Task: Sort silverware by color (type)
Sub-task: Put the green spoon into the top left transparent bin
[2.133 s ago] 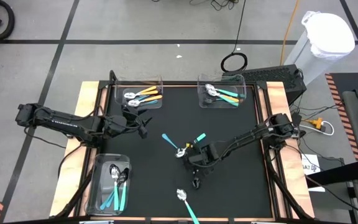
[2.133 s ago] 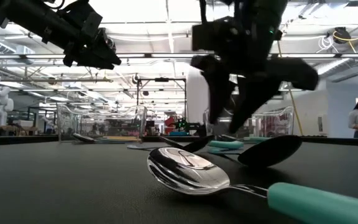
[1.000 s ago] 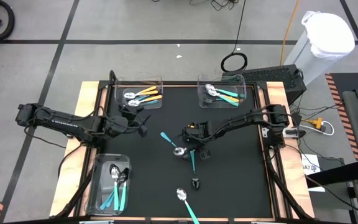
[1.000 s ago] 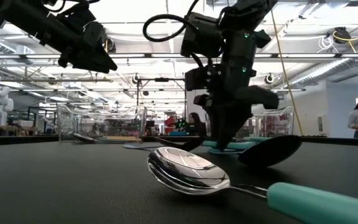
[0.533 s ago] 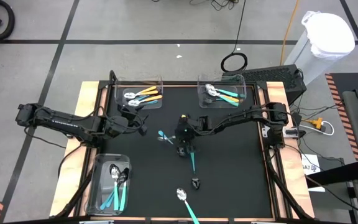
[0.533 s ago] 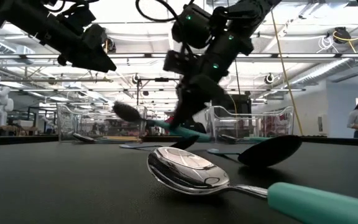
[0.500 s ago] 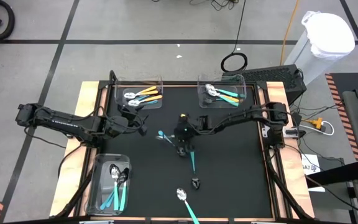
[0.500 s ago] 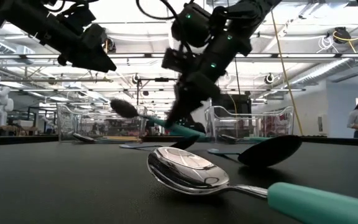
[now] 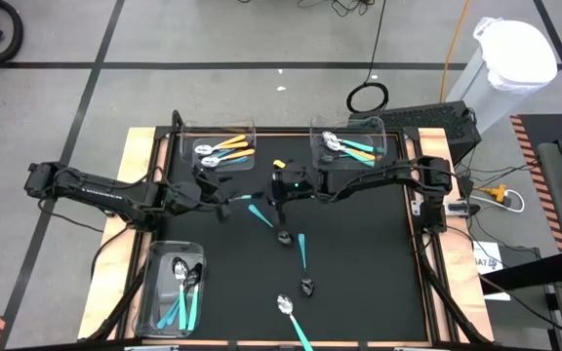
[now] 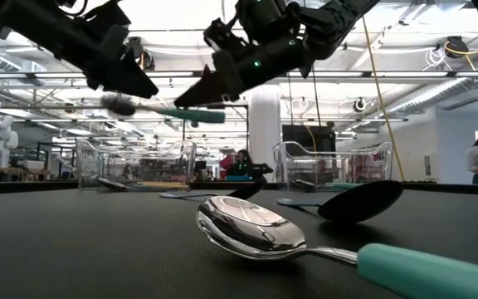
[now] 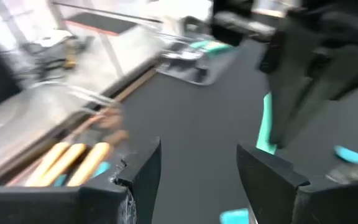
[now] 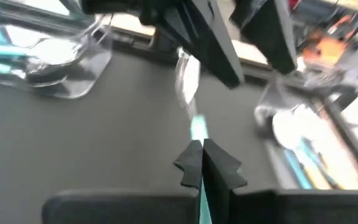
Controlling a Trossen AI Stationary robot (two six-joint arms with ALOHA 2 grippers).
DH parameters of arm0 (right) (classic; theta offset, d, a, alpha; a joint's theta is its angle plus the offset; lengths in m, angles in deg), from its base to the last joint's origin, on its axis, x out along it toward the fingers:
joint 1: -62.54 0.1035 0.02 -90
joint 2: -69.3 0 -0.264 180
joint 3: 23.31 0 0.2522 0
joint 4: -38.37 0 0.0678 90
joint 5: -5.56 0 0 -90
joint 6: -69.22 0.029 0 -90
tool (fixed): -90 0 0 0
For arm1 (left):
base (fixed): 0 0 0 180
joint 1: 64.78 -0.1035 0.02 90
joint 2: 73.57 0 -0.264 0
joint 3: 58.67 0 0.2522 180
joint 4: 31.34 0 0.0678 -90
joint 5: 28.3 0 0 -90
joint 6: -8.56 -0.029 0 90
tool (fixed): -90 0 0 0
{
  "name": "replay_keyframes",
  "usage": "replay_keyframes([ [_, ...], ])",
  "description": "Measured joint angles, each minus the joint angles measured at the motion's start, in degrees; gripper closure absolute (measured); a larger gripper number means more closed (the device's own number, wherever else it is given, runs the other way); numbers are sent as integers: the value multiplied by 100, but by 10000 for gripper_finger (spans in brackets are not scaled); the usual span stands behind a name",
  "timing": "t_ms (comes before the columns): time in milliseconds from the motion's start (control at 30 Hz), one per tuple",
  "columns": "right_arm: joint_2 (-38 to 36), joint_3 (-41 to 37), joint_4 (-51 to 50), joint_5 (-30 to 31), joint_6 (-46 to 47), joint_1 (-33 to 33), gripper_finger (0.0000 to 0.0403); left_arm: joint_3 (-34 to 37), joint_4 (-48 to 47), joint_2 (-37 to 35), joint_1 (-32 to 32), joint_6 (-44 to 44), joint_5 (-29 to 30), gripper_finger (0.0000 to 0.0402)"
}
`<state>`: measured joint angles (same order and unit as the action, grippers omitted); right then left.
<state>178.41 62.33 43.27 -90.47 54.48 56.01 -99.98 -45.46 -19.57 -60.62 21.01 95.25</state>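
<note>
The black-topped desk point(image 9: 359, 292) had lost one loose spoon over the last second. The right arm's dark two-fingered hand point(image 9: 273, 203), which had been low over the mat's middle, had pinched a slim teal-handled spoon with a shiny metal bowl point(image 9: 255, 209), lifted it clear and swung it toward the left arm. The left hand point(image 9: 216, 202) waited there with its fingers spread, the spoon's bowl pointing at it and close by; I took this for a handover, so the spoon could go on to a bin on the left side.

Three clear plastic bins already held sorted spoons: orange and blue handles at the far left point(image 9: 219, 146), teal and orange at the far right point(image 9: 349, 146), blue and teal together at the near left point(image 9: 176, 292). Three spoons lay loose on the desk, the nearest one point(image 9: 295, 320) cut off at the edge.

From above, the held spoon's bowl was lost against the left hand, so I could not tell whether they touched. The bowl was blurred in the right wrist view.
</note>
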Motion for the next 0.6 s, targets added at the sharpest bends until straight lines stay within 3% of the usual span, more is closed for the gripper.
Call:
replay_keyframes([
  [133,-6,6,179,1,-162,-37,401,0,24,0,-3,24,379,190],
  [367,-6,6,36,15,-180,-30,401,0,-68,0,0,-272,-192,190],
  [500,-6,5,-101,536,95,-30,402,0,-264,0,-3,-162,-175,190],
  [600,-6,6,-277,919,650,-33,401,-1,-289,127,-112,633,-91,190],
])
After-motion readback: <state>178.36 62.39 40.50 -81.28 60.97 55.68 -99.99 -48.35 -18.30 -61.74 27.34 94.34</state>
